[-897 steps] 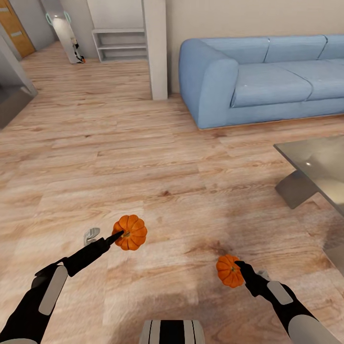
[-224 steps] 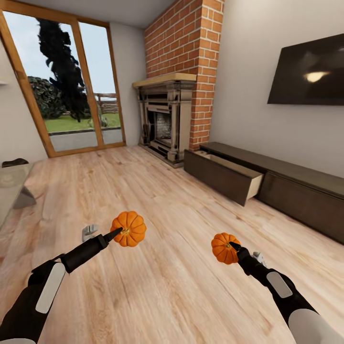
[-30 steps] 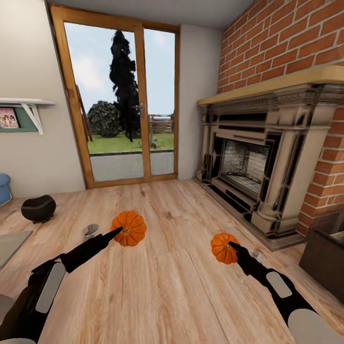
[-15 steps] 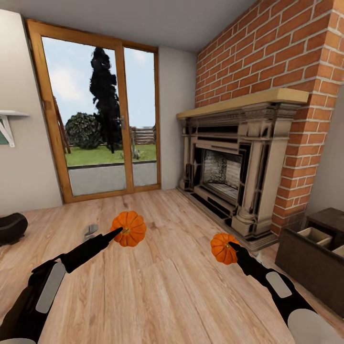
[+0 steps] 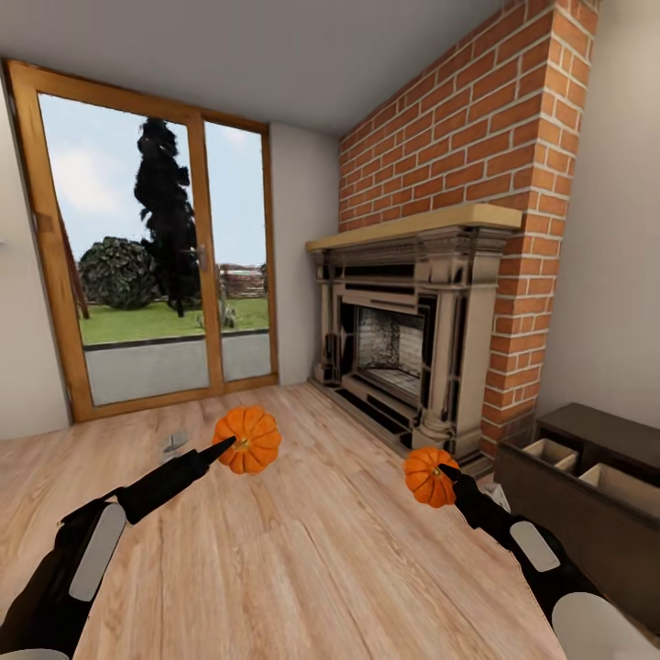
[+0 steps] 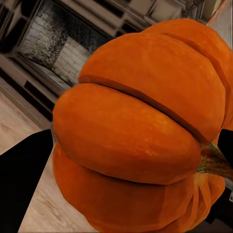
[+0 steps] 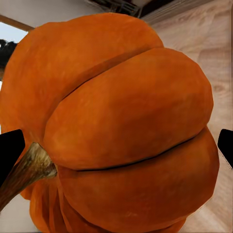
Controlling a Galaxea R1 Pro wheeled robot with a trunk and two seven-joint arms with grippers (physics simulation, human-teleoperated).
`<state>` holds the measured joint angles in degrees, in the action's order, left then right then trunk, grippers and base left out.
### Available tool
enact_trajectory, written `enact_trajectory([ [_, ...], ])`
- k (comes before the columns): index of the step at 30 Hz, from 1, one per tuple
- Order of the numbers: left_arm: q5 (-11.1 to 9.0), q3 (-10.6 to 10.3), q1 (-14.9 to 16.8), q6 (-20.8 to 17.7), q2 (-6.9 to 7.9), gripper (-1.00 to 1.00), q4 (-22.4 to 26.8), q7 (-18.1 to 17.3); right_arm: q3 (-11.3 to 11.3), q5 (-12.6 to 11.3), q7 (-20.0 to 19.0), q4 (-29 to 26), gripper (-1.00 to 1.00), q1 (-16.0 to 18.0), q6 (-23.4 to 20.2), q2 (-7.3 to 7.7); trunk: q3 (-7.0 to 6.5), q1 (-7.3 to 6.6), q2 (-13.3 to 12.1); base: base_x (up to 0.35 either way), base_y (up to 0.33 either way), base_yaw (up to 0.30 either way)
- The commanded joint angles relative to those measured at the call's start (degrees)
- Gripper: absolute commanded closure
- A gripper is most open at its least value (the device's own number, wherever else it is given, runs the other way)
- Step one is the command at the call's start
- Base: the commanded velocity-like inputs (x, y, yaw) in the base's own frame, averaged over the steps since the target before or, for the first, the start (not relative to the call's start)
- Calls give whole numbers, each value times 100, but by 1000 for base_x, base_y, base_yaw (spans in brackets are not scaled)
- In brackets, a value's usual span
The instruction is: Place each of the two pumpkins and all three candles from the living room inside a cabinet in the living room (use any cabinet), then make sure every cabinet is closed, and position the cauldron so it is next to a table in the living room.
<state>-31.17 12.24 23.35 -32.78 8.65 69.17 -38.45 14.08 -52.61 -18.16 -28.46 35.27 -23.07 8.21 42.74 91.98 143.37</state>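
I carry two ribbed orange pumpkins above the plank floor. My left gripper (image 5: 229, 446) is shut on the larger-looking pumpkin (image 5: 249, 439), which crowds the left wrist view as one big pumpkin (image 6: 141, 126). My right gripper (image 5: 446, 475) is shut on the other pumpkin (image 5: 429, 476), seen close up as a pumpkin (image 7: 116, 126) with a brown stem. At the right edge stands the dark-brown cabinet (image 5: 568, 513), its front pulled out and pale beige compartments showing. Cauldron, table and candles are out of view.
A brick column (image 5: 495, 119) with a fireplace (image 5: 399, 348) stands ahead to the right. A wood-framed glass door (image 5: 147, 247) fills the far wall on the left. Light plank floor (image 5: 302, 568) stretches between me and the cabinet.
The camera has swung right: door and fireplace slid left, the cauldron left the picture, and more of the open cabinet came in at the right. Both grippers still hold their pumpkins.
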Motion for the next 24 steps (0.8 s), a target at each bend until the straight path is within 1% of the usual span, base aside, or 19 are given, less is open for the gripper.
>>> enact_trajectory([
  [1,-53,7,2,-44,1,100,5,4,34,-45,-3,-1,100,6,-48,-4,-21,-4,1,0,0,-243],
  [12,-57,6,2,-44,5,100,2,4,34,-47,-3,-1,100,6,-48,-4,-317,-43,-34,0,0,-242],
  [24,-60,6,2,-44,5,100,2,4,34,-47,-3,-1,100,6,-48,-4,-593,-306,-515,0,0,-240],
])
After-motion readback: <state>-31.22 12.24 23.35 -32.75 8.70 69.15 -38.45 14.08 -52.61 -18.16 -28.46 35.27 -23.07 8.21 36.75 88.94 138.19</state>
